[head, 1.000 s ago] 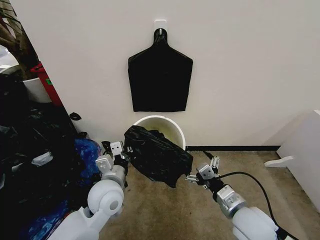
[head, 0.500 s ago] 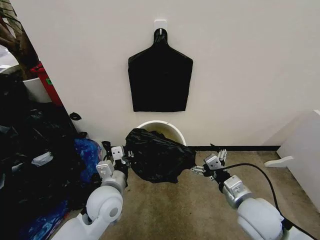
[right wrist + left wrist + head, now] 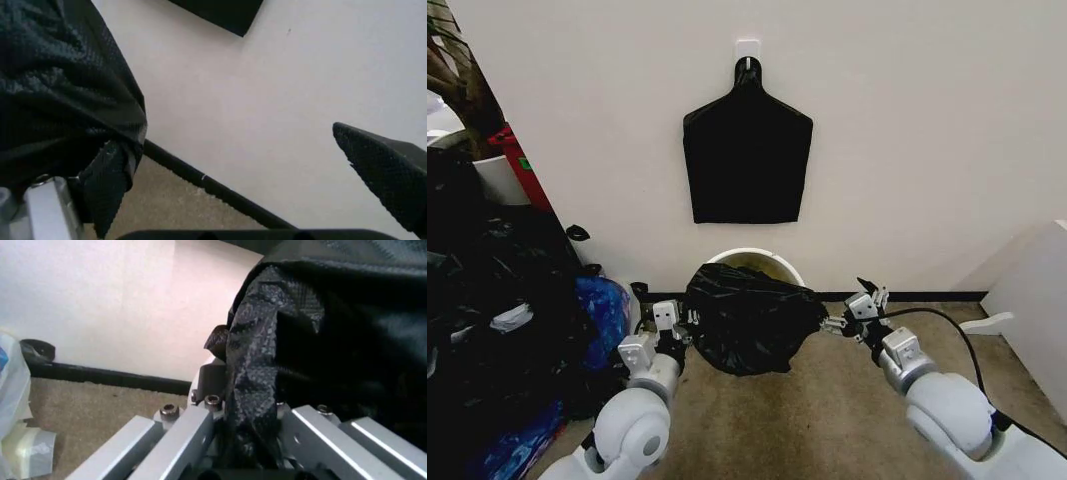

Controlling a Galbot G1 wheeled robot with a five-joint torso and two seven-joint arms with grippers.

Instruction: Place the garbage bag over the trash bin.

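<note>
— White wall (image 3: 907, 150) behind, beige floor (image 3: 807, 420) below. Where does the garbage bag (image 3: 747, 320) sit?

— Stretched between the two grippers, its mouth spread over the near side of the trash bin (image 3: 757, 257). The bin's far rim shows just beyond the fingers. The bag's body hangs in front of the bin, below finger level, not inside it.

— How firm are the holds?

— The left gripper (image 3: 677, 318) has its fingers (image 3: 180, 435) clamped on a bunched fold of the film. The right gripper (image 3: 849, 305) worries me. Its fingers (image 3: 383, 175) stand wide apart, and the bag's edge seems only draped over the inner one.

— So what could go wrong?

— I'd judge that edge could slide off the right finger if the arms spread or push forward, since the film is thin and glossy. The mouth would then collapse toward the left fingers. Also, the sagging body could catch on the near rim and tip the light bin toward the wall.

— And the flat black bundle (image 3: 747, 160)?

— It hangs high above both sets of fingers, well apart.
</note>
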